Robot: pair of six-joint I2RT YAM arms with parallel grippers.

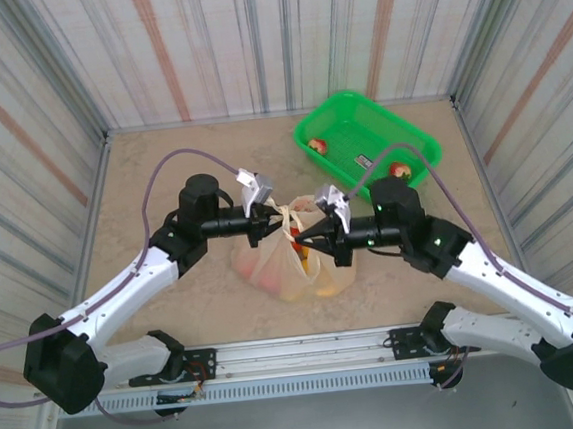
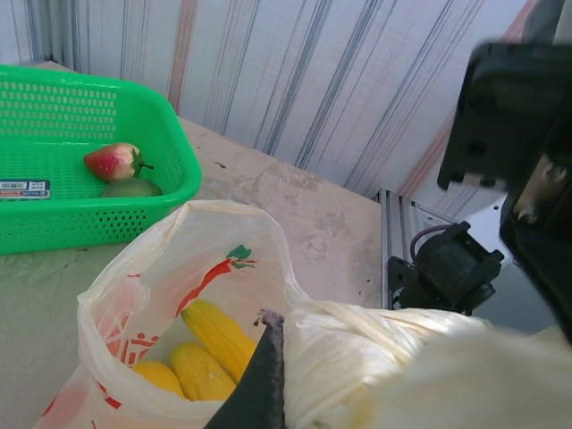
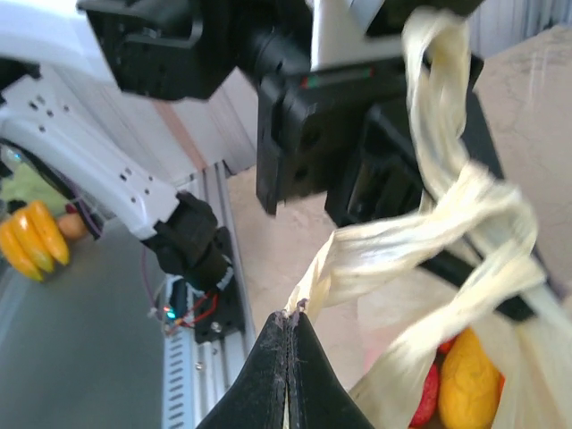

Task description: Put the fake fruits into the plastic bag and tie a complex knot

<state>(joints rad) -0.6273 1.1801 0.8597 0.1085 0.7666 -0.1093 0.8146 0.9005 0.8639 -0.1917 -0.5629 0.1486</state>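
The cream plastic bag (image 1: pixel 289 266) sits mid-table, printed with red fruit. Through its film I see yellow bananas (image 2: pixel 217 334), and in the right wrist view an orange fruit (image 3: pixel 465 386) beside a red one (image 3: pixel 427 398). Above the bag its handles (image 1: pixel 289 214) cross and twist round each other into a knot (image 3: pixel 444 223). My left gripper (image 1: pixel 271 220) comes in from the left, shut on a bunched handle (image 2: pixel 375 353) pressed against its dark finger (image 2: pixel 264 371). My right gripper (image 3: pixel 290 315) comes from the right, shut on a thin handle end.
A green basket (image 1: pixel 415 133) stands at the back right, holding a red-green apple (image 2: pixel 113 161) and a dark green fruit (image 2: pixel 131 188). Striped walls close in the table. The rail (image 1: pixel 309 351) with both arm bases runs along the near edge.
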